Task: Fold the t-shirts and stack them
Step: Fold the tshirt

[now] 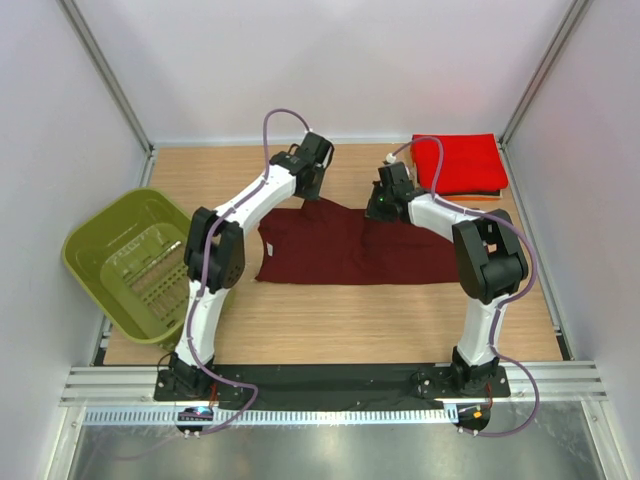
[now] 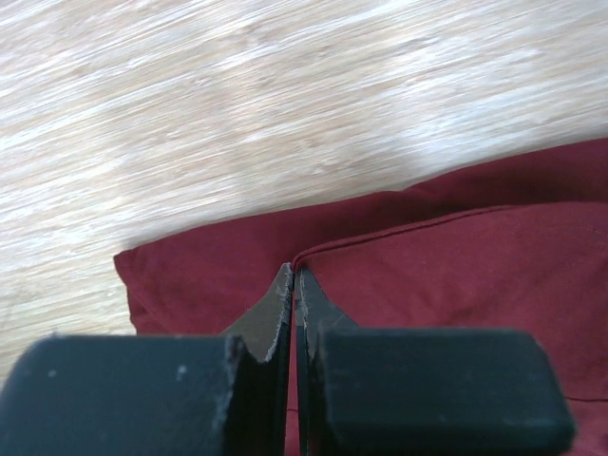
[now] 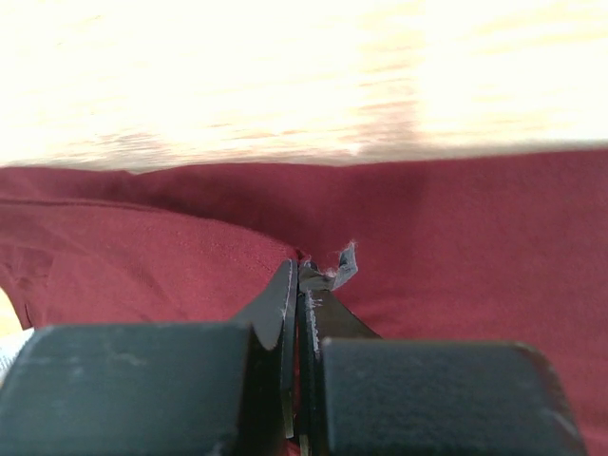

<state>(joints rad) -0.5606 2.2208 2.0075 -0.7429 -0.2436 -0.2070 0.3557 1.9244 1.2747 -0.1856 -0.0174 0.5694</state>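
The dark maroon t-shirt (image 1: 350, 250) lies partly folded across the middle of the table. My left gripper (image 1: 312, 196) is at its far edge, left of centre, and is shut with maroon cloth (image 2: 456, 275) in the slit between the jaws; the tips (image 2: 293, 272) sit at a hemmed edge. My right gripper (image 1: 381, 208) is at the far edge, right of centre, and is shut on a ridge of the same shirt (image 3: 475, 228). A folded bright red t-shirt (image 1: 458, 163) tops a stack at the back right, with a thin orange edge (image 1: 484, 197) under it.
An olive-green plastic basket (image 1: 90, 245) stands tilted at the left edge of the table. White walls close in the back and both sides. The arm bases sit on a black strip at the near edge.
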